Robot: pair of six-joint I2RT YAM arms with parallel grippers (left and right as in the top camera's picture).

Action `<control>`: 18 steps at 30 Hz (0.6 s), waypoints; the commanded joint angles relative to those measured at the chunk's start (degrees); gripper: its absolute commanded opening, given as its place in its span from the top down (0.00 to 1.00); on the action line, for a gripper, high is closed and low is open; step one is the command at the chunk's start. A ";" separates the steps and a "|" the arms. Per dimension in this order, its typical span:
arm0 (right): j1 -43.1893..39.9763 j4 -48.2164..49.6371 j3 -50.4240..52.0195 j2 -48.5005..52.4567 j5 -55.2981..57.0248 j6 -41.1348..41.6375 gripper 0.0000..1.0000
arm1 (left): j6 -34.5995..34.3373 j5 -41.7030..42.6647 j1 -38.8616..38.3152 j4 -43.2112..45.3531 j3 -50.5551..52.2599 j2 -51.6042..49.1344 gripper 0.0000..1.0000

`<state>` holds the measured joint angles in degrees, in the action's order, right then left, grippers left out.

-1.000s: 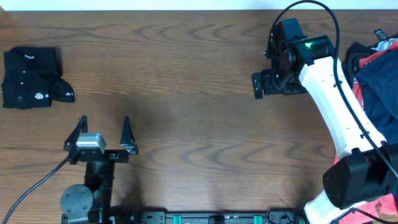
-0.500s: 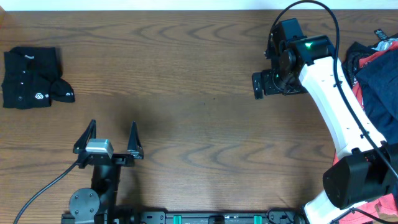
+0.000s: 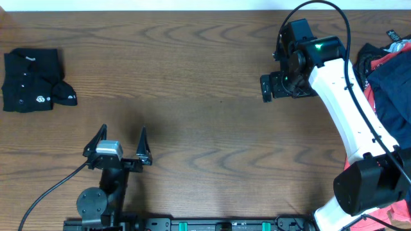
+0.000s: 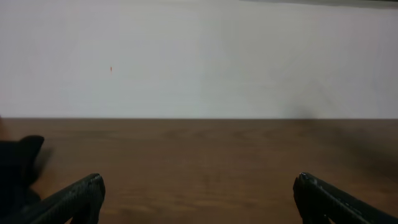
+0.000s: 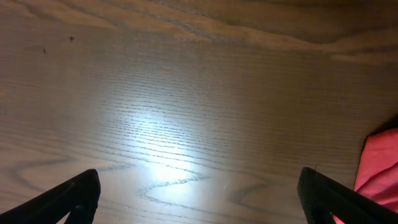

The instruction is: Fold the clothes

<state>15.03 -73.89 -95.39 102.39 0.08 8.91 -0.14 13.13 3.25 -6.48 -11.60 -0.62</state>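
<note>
Left claw (image 3: 122,135) is held well up near the front edge of the counter (image 3: 192,77), fingers spread wide, nothing btw them, tips aimed at the far side. Black shirt (image 3: 32,80) lies folded in a small bundle at the far left corner, white logo marks up, one flap poking out on its right. It's well apart from the left claw. Left wrist view catches only a dark scrap of it at the left edge, w/ a pale wall (image 4: 199,56) behind the counter. Right claw (image 5: 199,193) hangs over bare wood on the right side, pointing down, fingers also spread wide, empty. The tips don't touch the wood. Pile (image 3: 385,70) of clothes is heaped at the right edge: red, navy and black pieces, partly behind the white right arm (image 3: 347,109). A bit of red cloth (image 5: 379,168) peeks into right wrist view, just beside one finger
</note>
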 commanded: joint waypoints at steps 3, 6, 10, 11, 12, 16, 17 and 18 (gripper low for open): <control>1.11 -0.02 -0.07 -0.07 0.79 0.24 0.01 | -0.09 -0.11 -0.22 -4.52 0.15 0.55 0.02; 1.11 -0.02 -0.07 -0.07 0.81 0.24 0.01 | -0.13 -0.09 -0.22 -7.13 0.20 0.55 0.02; 1.11 -0.02 -0.07 -0.07 0.79 0.24 0.01 | -0.11 0.81 -0.22 -8.68 0.57 0.55 0.02; 1.11 -0.02 -0.07 -0.07 0.79 0.24 0.01 | -0.13 1.07 -0.24 -8.50 0.90 0.55 0.02; 1.11 -0.02 -0.07 -0.07 0.81 0.24 0.01 | -0.11 1.40 -0.24 -8.44 1.11 0.55 0.02; 1.11 -0.02 -0.07 -0.07 0.81 0.24 0.01 | -1.49 2.01 -0.24 -8.02 1.53 0.55 0.02; 1.11 -0.02 -0.07 -0.07 0.81 0.24 0.01 | -1.49 2.10 -0.24 -8.02 1.53 0.55 0.02; 1.11 -0.02 -0.07 -0.07 0.81 0.24 0.01 | -1.49 2.08 -0.24 -8.02 1.60 0.55 0.02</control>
<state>15.03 -73.89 -95.39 102.37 0.08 8.93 -0.60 13.93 3.25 -14.98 -10.17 -0.58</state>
